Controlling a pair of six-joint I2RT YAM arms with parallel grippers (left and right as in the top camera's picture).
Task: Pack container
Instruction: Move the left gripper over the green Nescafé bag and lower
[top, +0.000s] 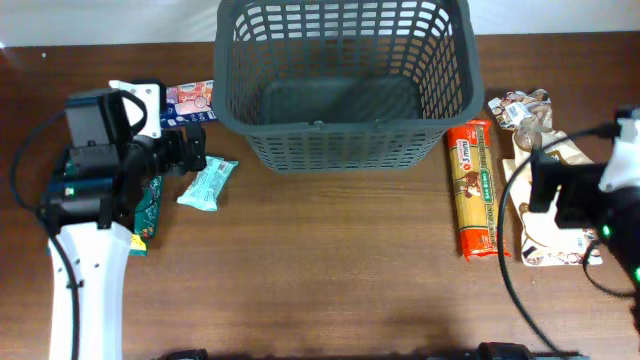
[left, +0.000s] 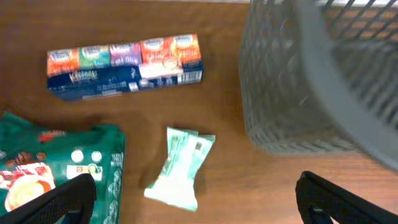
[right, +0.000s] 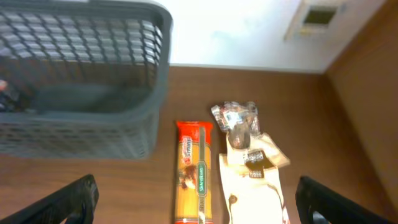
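The dark grey lattice basket stands at the back middle of the table, with nothing inside; it also shows in the left wrist view and the right wrist view. My left gripper is open and empty above a pale green packet, left of the basket. My right gripper is open and empty above an orange spaghetti pack and a cream pouch, right of the basket.
A blue multi-pack of tissues and a green bag lie at the left. A clear crinkled packet lies behind the cream pouch. In the overhead view, the spaghetti lies lengthwise by the basket's right side.
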